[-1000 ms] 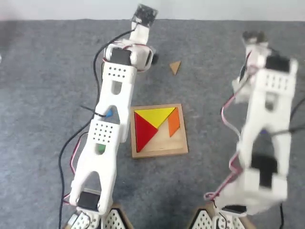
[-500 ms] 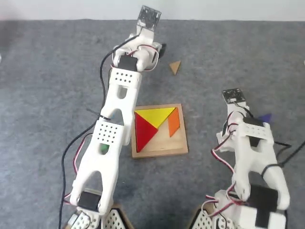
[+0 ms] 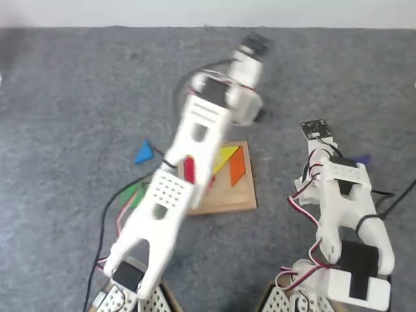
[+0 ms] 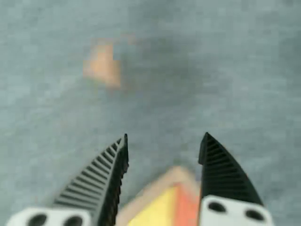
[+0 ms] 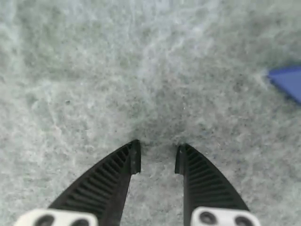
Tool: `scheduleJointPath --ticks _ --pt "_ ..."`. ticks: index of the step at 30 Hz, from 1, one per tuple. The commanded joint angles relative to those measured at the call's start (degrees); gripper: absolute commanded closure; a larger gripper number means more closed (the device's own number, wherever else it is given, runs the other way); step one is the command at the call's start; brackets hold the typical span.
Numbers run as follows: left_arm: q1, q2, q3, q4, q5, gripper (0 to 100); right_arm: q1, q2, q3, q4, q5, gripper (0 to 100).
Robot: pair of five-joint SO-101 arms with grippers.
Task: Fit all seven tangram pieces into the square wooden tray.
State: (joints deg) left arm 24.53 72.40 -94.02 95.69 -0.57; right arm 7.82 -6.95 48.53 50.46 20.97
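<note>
High view: pale wooden tray point(image 3: 227, 197) holds red, yellow, orange pieces point(image 3: 237, 168); both arms' jaws stand apart.

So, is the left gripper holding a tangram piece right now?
No, the left gripper is open and empty above a corner of the wooden tray.

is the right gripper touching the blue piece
Apart. The right wrist view shows a plain stretch of bare carpet between the right gripper and the blue piece.
</note>
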Motion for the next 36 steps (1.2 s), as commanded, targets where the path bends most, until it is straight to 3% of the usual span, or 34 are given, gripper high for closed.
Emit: scheduleJointPath --ticks 1,3,7,11,16,22,25,31,36 --pt "0.88 0.53 -1.98 -13.71 3.52 76 -0.75 1.27 -1.49 -0.04 0.53 84.8" --pt "-1.23 3.34 -1.01 -20.75 8.18 76 -0.75 1.36 -1.49 0.57 0.53 84.8" --pt "-2.81 6.42 -0.4 -21.36 10.55 76 -0.84 1.36 -1.49 0.31 0.53 84.9" --pt "-1.14 3.25 -2.33 -10.81 6.15 76 -0.4 1.19 -1.49 0.31 0.44 85.0" --pt "-1.05 -9.23 -2.07 5.45 5.54 76 0.13 -0.66 -0.53 -0.04 0.0 85.1" --pt "-5.8 -24.35 4.09 5.36 3.69 81 4.53 -13.58 8.62 -9.8 -2.9 85.1" --pt "-9.58 -34.73 17.1 5.36 3.6 81 4.44 -22.73 15.38 -12.53 -2.81 85.1" --pt "-18.29 -63.91 60.0 4.92 -0.62 81 2.86 -41.89 26.29 -14.55 -2.64 85.1" --pt "-27.08 -84.84 91.65 -5.54 -6.15 81 0.84 -50.15 30.15 -12.79 -1.49 85.1"
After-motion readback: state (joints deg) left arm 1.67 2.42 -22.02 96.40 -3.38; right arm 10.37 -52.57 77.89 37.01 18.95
